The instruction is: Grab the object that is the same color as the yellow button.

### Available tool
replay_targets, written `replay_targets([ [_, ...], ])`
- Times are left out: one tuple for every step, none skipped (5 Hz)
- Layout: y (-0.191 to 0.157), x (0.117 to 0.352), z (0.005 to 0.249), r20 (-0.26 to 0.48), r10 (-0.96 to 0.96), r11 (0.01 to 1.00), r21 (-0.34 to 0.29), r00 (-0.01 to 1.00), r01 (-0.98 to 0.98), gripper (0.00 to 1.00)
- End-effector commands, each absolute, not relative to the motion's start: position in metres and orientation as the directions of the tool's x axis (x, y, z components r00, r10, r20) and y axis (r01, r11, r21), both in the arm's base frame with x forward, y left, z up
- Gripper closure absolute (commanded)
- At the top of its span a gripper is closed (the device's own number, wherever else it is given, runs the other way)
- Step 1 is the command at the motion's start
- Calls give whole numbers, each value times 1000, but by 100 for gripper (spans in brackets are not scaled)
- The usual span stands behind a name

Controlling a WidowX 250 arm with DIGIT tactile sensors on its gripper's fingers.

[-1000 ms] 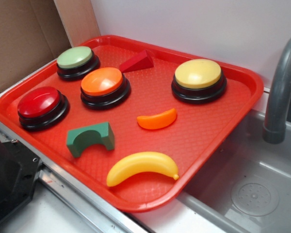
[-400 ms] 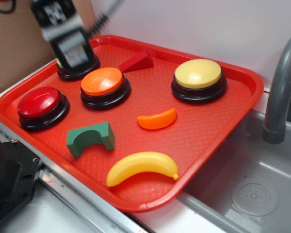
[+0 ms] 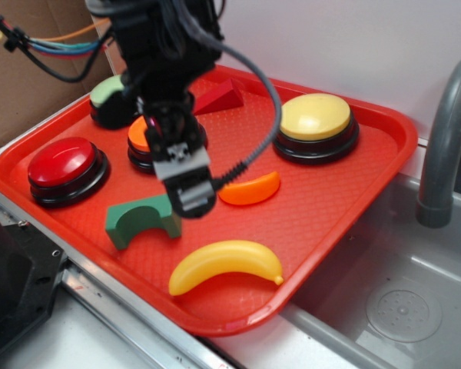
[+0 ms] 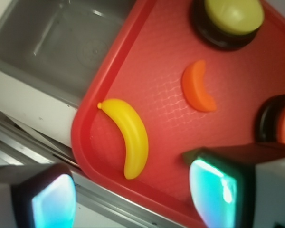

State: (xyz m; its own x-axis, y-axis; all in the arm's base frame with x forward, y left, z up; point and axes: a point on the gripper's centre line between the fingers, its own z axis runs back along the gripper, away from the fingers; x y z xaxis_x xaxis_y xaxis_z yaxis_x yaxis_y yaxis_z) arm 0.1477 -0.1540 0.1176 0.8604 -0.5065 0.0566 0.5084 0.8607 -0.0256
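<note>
Arm: the black arm (image 3: 165, 54) reached in from the upper left, over the back of the tray, its cables trailing behind it toward the cardboard.
Gripper: the gripper (image 3: 190, 201) hung tilted above the tray's middle, just above the green block and beside the orange slice, holding nothing.
Fingers: in the wrist view the two fingers (image 4: 213, 190) stood spread wide apart at the bottom edge, with empty space between them.
Banana: the yellow banana (image 3: 226, 266) lay on its side near the tray's front edge, apart from the gripper and untouched.
Yellow button: the yellow button (image 3: 316, 126) sat at the tray's back right, well apart from the banana.
Tray: the red tray (image 3: 346, 207) also carried a red button (image 3: 64, 167), an orange button (image 3: 142, 138) and a green button (image 3: 107, 98), both partly hidden by the arm, a red wedge (image 3: 219, 97), an orange slice (image 3: 250, 189) and a green block (image 3: 140, 220).
Surface: the tray rested on a metal-edged surface (image 3: 131, 323) beside a grey sink (image 3: 392, 307) with a grey tap (image 3: 446, 146).
Room: a white wall (image 3: 330, 38) stood behind, cardboard (image 3: 31, 84) at the left.
Wrist view only: the gap between the fingers.
Outside view only: the arm's reach and the left-hand buttons.
</note>
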Motion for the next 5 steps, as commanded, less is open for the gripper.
replay_targets([
  [-156,146,81,51,-555,830,-32,831,556,0],
  [-154,146,63,18,-567,823,-17,823,568,0],
  [-152,149,50,-2,-565,825,-11,825,565,0],
  [-148,145,34,-9,-560,828,7,828,561,0],
  [-156,146,12,-13,-590,807,-23,807,590,0],
])
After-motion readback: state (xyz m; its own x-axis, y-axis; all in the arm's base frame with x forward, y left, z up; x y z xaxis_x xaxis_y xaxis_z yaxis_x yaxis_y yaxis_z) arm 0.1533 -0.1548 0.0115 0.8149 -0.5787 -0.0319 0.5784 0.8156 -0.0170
